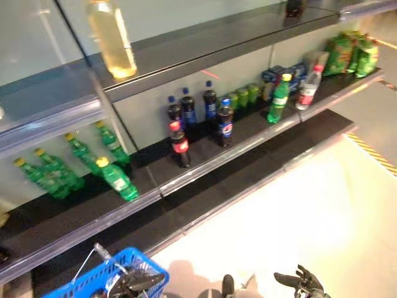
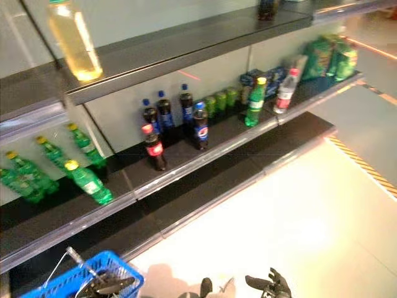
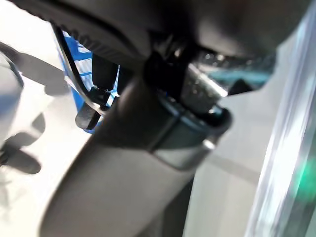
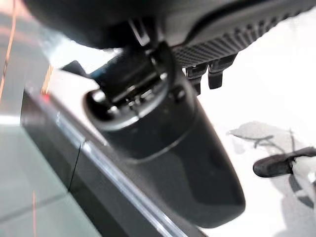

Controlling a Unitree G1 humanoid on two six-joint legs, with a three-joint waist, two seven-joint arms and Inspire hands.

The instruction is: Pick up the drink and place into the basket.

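Observation:
Drinks stand on a dark shelf point(image 1: 205, 164): a cola bottle with a red cap point(image 1: 180, 146), cola bottles with blue labels point(image 1: 224, 124), green bottles point(image 1: 115, 177) at the left, and a green bottle point(image 1: 279, 99) beside a clear one with a red label point(image 1: 308, 90). My left hand point(image 1: 133, 284) is shut on the thin wire handles of the blue basket point(image 1: 139, 261), which hangs low at the left; the basket also shows in the left wrist view point(image 3: 74, 49). My right hand point(image 1: 304, 282) is open and empty, low at the right, far from the shelf.
A yellow drink bottle point(image 1: 111, 37) stands on the upper shelf point(image 1: 217, 37). Green cans point(image 1: 245, 96) and green bags point(image 1: 350, 53) sit further right. A lower shelf ledge point(image 1: 248, 180) juts out above the pale floor point(image 1: 298, 217). A striped line point(image 1: 372, 152) marks the floor.

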